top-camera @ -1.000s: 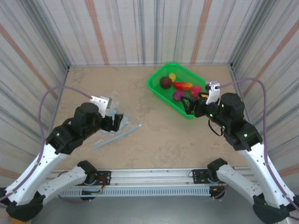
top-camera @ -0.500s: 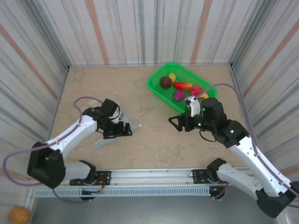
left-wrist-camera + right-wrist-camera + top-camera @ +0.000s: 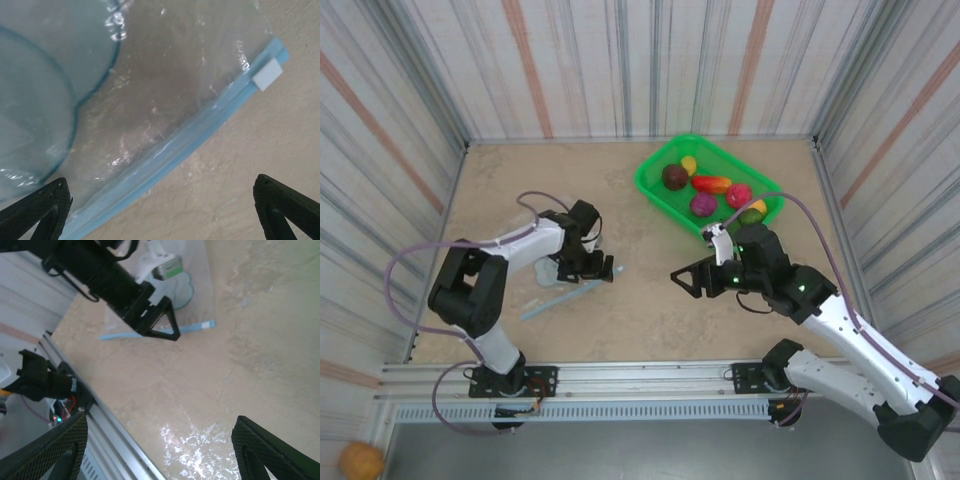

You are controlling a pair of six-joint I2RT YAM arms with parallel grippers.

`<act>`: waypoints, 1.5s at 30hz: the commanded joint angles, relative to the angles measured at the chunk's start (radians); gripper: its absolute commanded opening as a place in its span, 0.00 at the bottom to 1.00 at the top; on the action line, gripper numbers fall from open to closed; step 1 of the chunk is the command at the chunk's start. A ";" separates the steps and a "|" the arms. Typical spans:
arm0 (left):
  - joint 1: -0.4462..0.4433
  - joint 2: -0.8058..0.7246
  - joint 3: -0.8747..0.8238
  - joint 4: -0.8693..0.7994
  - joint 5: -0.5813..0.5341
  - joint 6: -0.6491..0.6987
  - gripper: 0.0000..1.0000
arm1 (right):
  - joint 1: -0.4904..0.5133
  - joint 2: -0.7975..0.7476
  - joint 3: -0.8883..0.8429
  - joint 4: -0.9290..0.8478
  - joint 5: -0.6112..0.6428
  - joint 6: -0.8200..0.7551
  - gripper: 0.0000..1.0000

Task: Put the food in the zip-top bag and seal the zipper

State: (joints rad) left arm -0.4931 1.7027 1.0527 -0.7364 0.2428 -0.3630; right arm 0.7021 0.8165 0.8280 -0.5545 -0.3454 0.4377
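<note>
Overhead camera looks down on the whole counter; left wrist view sits close over the zip-top bag — right wrist sees it farther off.

Green tray at the back, right of centre, on beige table; orange ball beyond its near-left corner.

Walled table enclosure, viewed from above.
Back wall, left wall and right wall: grey, white and rust vertical stripes. Tabletop: beige, mottled stone pattern, evenly lit. Aluminium rail: lower frame.
</note>
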 commanded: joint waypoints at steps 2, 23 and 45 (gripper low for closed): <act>-0.003 0.030 0.012 0.090 0.201 -0.004 0.97 | 0.007 -0.025 0.011 -0.077 -0.042 0.025 0.78; -0.198 0.152 0.412 -0.187 -0.033 0.131 0.80 | 0.001 -0.142 -0.015 -0.115 0.109 0.096 0.68; -0.308 0.301 0.369 -0.107 -0.188 0.145 0.53 | 0.003 -0.176 -0.058 -0.093 0.121 0.126 0.51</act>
State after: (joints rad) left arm -0.8085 2.0018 1.4326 -0.8585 0.0750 -0.2279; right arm 0.7067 0.6460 0.7906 -0.6373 -0.2348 0.5503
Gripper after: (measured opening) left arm 0.537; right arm 0.515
